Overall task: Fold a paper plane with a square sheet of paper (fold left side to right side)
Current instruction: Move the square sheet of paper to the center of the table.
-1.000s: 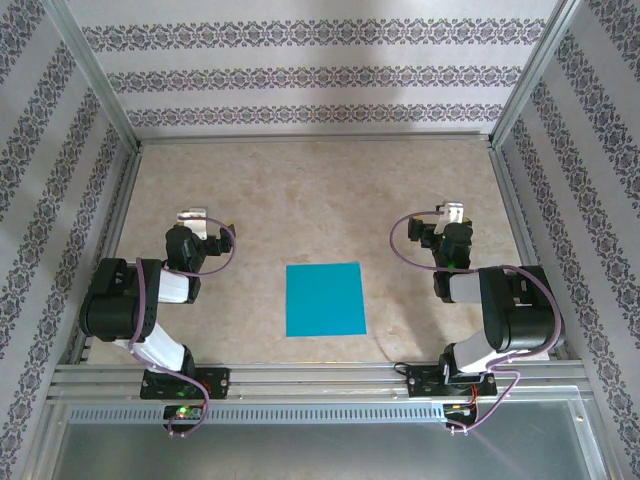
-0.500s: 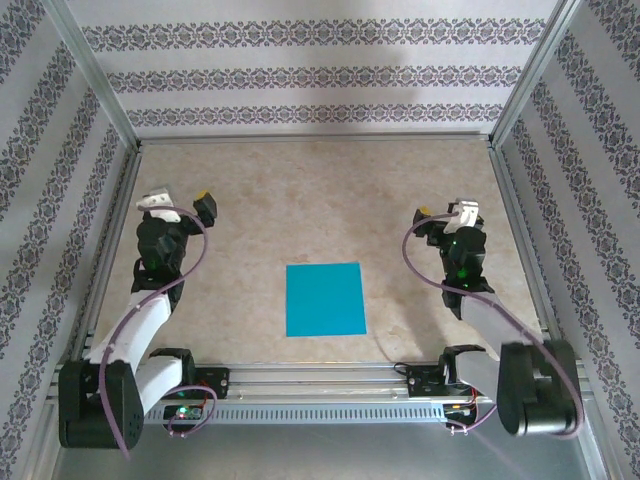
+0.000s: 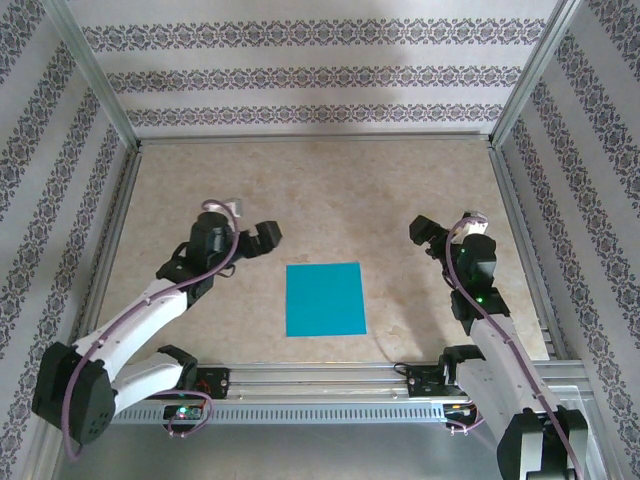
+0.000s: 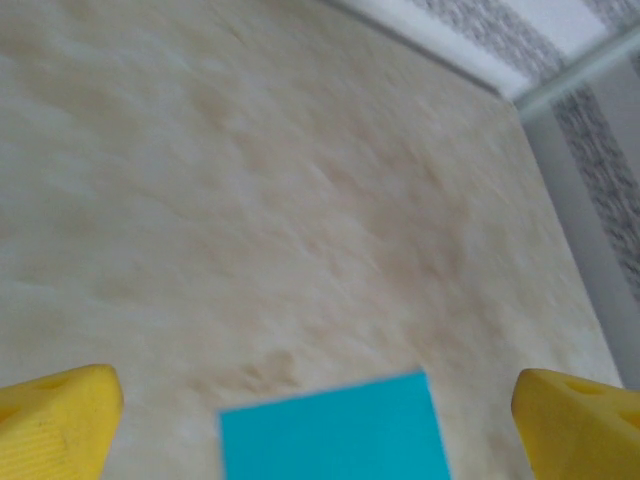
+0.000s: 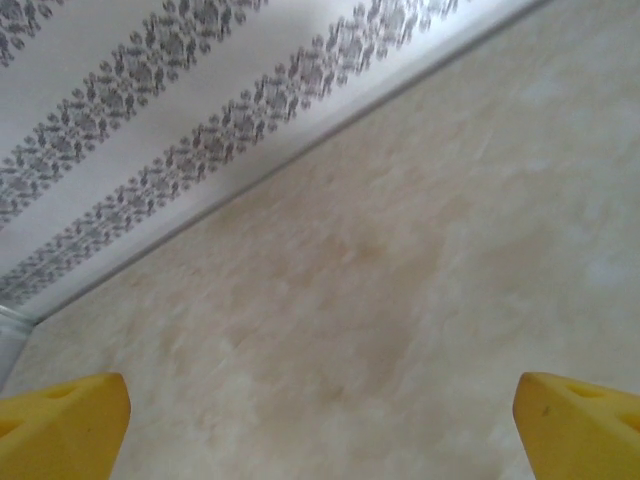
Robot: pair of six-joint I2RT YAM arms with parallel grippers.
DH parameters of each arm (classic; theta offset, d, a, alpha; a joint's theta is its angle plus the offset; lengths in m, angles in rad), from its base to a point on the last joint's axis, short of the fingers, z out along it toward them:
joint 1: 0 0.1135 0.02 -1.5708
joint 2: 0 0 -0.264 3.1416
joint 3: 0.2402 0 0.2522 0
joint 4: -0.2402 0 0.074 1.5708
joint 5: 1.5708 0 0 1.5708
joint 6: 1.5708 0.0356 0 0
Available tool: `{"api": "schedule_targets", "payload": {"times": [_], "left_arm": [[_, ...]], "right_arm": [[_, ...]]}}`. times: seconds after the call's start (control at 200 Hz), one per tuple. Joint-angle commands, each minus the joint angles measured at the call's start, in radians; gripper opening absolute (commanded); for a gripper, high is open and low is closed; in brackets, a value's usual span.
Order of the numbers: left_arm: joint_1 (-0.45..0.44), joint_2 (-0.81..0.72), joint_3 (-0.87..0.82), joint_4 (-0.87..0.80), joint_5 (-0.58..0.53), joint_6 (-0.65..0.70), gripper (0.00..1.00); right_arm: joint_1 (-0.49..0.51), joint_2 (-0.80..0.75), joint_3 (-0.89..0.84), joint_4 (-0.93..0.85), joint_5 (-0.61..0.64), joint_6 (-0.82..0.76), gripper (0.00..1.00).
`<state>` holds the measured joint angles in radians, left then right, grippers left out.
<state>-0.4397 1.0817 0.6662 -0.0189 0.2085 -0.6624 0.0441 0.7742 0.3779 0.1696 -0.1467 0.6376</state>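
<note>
The square sheet of paper (image 3: 324,299) lies flat and unfolded on the table, teal-blue, between the two arm bases. In the left wrist view its far edge (image 4: 335,432) sits low in the frame, between the yellow fingertips (image 4: 58,415). My left gripper (image 3: 245,223) hovers open above the table, just up and left of the sheet's far left corner, holding nothing. My right gripper (image 3: 447,225) is open too, well right of the sheet; its yellow fingertips (image 5: 62,425) frame bare table. A paper plane is out of view.
The beige marbled table (image 3: 330,200) is boxed in by patterned walls (image 3: 310,80) on three sides with aluminium posts (image 3: 520,90) at the corners. A metal rail (image 3: 320,380) carrying both arm bases runs along the near edge.
Both grippers have risen higher above the table. The left gripper swung right toward the sheet's far left corner. The right gripper stayed near its spot. The sheet has not moved.
</note>
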Motion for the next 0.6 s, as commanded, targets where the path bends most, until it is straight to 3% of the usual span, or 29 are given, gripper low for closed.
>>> {"api": "schedule_targets", "payload": {"times": [0.0,0.3,0.595], "left_arm": [[-0.112,0.072,0.043,-0.11,0.054,-0.087,1.0],[-0.354,0.394,0.221,-0.131,0.144,-0.132,1.0],[-0.389,0.637,0.344,-0.181,0.202,-0.154,1.0]], "right_arm": [[0.008,0.041,0.041,-0.075,-0.131,0.117,0.98],[0.013,0.138,0.103,-0.14,-0.162,0.109,0.98],[0.011,0.139,0.118,-0.2,-0.135,0.09,0.98]]}}
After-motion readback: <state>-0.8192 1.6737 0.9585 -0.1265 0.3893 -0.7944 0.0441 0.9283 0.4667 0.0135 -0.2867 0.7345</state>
